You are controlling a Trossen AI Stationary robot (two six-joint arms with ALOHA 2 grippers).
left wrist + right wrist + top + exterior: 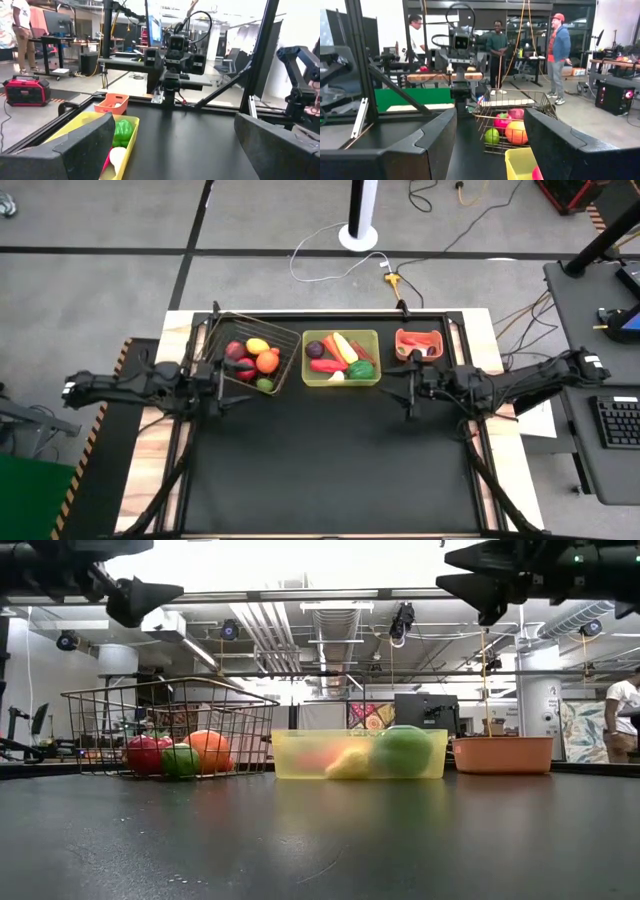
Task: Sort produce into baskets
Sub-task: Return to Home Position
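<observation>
Left end effector [172, 122] and right end effector [490, 114] hang open, flanking the yellow-green tray [295, 752]. Toy produce [345, 348] lies in it, in the wire basket [100, 710] and salmon bin [502, 755] beside it.

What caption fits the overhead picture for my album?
Toy produce sorted into wire basket, yellow tray and salmon bin; left gripper and right gripper hover, fingers open, above black table.
</observation>
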